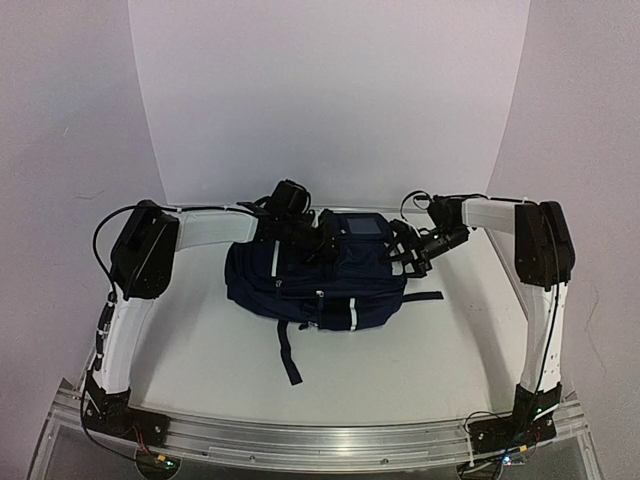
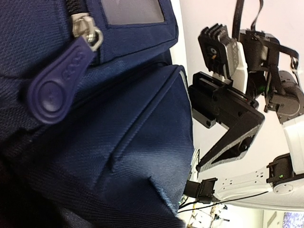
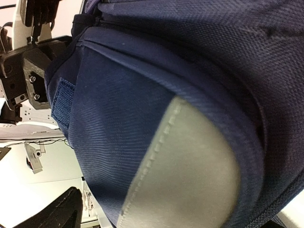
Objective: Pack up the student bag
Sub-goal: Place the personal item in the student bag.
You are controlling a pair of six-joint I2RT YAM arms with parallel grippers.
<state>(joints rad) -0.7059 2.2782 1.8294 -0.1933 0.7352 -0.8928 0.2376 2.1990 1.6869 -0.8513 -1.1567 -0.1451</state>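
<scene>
There is one student bag (image 1: 330, 290), a big dark blue cloth backpack. It lies flat in the middle of the white worktop (image 1: 220, 370), closer to the back wall than to the front edge.

There are two robot arms, white with black joints: the left arm (image 1: 122, 335) and the right arm (image 1: 545, 335). Each arm bends in toward the bag, so there are two grippers.

The left gripper (image 1: 322, 238) sits over the top part of the bag, away from the white patch (image 1: 362, 225). It is closed up narrow. Whether it pinches any cloth cannot be told. The right gripper (image 1: 408, 252) is just beside the right end of the bag. Its jaws stand wide apart, close to the bag's side.

From above the bag shows one white patch at its right end and two pale stripes (image 1: 275, 258) running across it. Two black straps (image 1: 288, 355) lie loose on the worktop, one toward the front and one toward the right.

Close up, the left wrist view shows one dark blue rubber zip tag (image 2: 54, 83) hanging from one silver slider (image 2: 88, 31). The right wrist view shows one grey patch (image 3: 190, 180) sewn onto a round side pocket, with small stitches along its edge
</scene>
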